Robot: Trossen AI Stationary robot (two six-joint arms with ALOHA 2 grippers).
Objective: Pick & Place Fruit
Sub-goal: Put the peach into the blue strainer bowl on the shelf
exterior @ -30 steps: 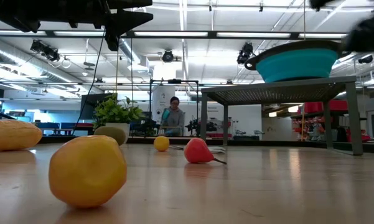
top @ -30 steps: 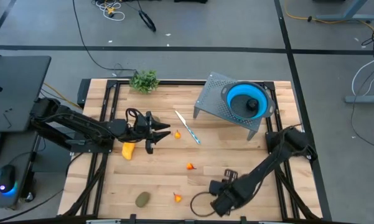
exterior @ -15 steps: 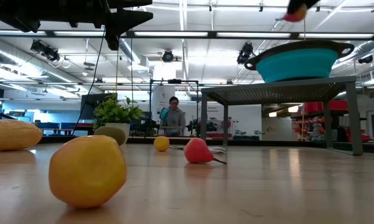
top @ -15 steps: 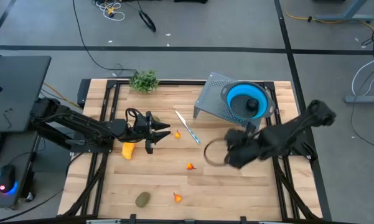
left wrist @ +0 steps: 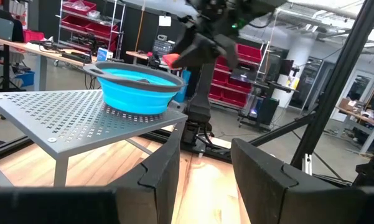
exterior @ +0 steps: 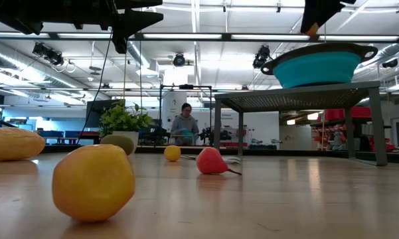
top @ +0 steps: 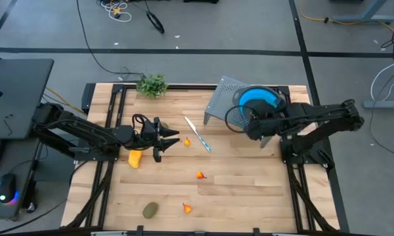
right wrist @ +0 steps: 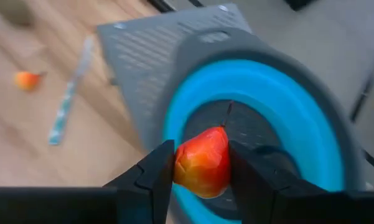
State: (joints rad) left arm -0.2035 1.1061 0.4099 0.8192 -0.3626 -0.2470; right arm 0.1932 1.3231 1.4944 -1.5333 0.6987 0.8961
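Right gripper [right wrist: 202, 163] hung over the blue bowl [right wrist: 311, 134] on the perforated grey stand [top: 224, 105], jaws pinching a small orange-red fruit [right wrist: 203, 160]. Left gripper [top: 171, 139] waited high over the desk [top: 249, 177] beside the yellow oblong fruit [top: 136, 158], jaws spread and empty. Elsewhere on the desk lay three tiny orange-red pieces [top: 200, 175], an olive-brown oval [top: 150, 210], the knife [top: 198, 134] and a green sprig [top: 152, 84].

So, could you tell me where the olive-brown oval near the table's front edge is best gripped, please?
Probably straight from above, jaws across the narrow middle of the oval. It lies flat and alone on the table, with room on both long sides, and its slim waist likely suits the jaws better than its ends.
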